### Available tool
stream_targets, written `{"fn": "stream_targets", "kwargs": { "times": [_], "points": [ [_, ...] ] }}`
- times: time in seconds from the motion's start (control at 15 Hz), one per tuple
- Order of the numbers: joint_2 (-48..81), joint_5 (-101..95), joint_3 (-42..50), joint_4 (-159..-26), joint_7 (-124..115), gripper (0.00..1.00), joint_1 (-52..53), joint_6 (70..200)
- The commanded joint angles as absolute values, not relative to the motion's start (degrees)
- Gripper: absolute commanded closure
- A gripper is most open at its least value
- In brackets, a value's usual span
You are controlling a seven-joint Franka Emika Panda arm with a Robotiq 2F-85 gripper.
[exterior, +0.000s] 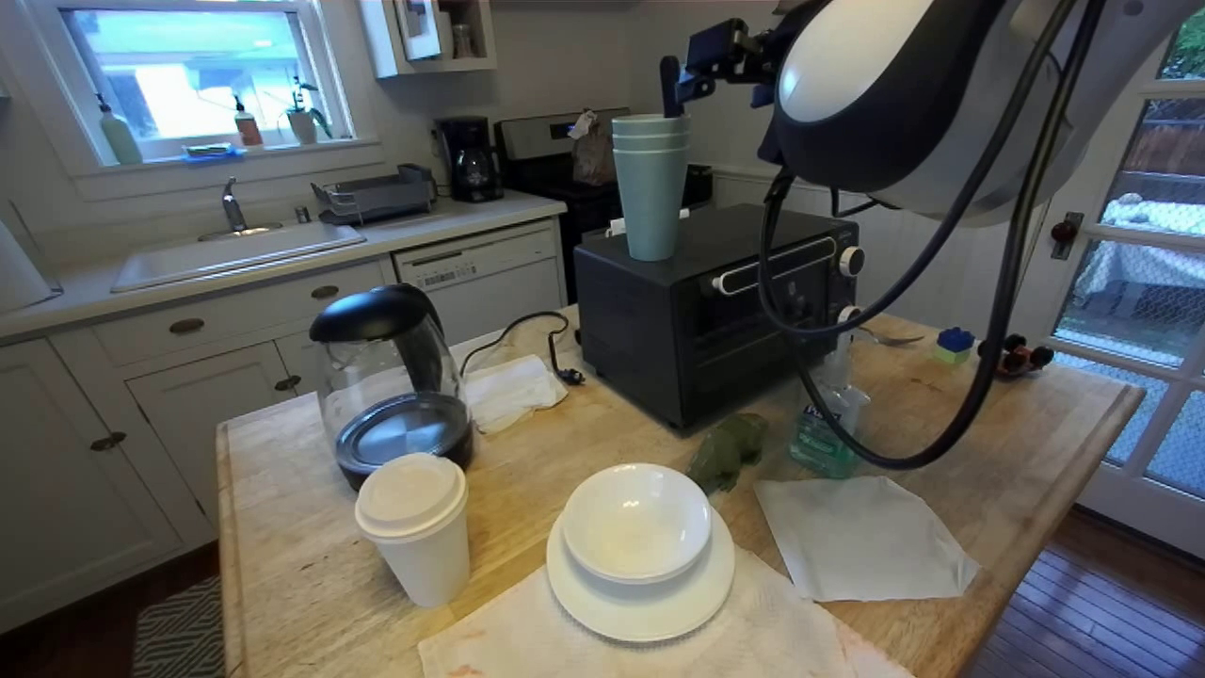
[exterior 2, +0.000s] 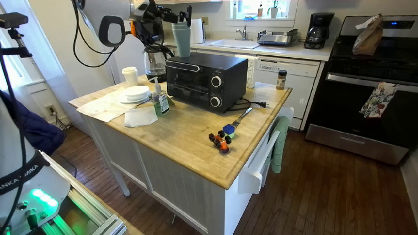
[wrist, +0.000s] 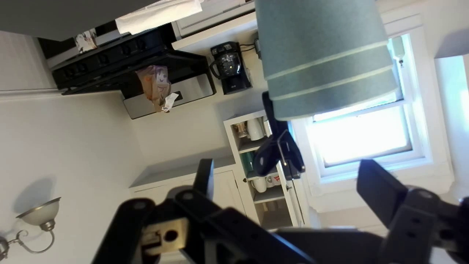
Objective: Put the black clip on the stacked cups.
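The stacked cups [exterior: 651,200] are pale mint green and stand upright on the black toaster oven. They show in both exterior views [exterior 2: 182,39]; in the wrist view [wrist: 326,47] they appear upside down. The black clip [wrist: 279,146] is at the rim of the stack, with one part against the cups and its handles sticking out beyond the rim. It shows as a dark upright piece at the rim in both exterior views [exterior: 670,87] [exterior 2: 189,16]. My gripper [wrist: 285,164] is open, its fingers spread apart on either side of the clip, not touching it. The gripper [exterior: 704,73] is level with the clip, just above the rim.
The toaster oven [exterior: 631,311] stands on the wooden island [exterior 2: 183,137]. A glass kettle [exterior: 395,377], a white lidded cup [exterior: 419,537], a white bowl [exterior: 638,523] on a plate and a sanitizer bottle [exterior 2: 160,102] stand around it. My arm's cable [exterior: 1003,311] hangs over the island.
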State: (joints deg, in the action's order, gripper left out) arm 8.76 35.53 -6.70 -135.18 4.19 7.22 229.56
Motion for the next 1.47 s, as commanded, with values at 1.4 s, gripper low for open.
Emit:
{"fn": "stream_targets", "kwargs": {
  "times": [1.4],
  "points": [
    [-18.93, 9.48, -10.26, -133.46, -10.40, 0.00, -12.84, 164.47]
  ]
}}
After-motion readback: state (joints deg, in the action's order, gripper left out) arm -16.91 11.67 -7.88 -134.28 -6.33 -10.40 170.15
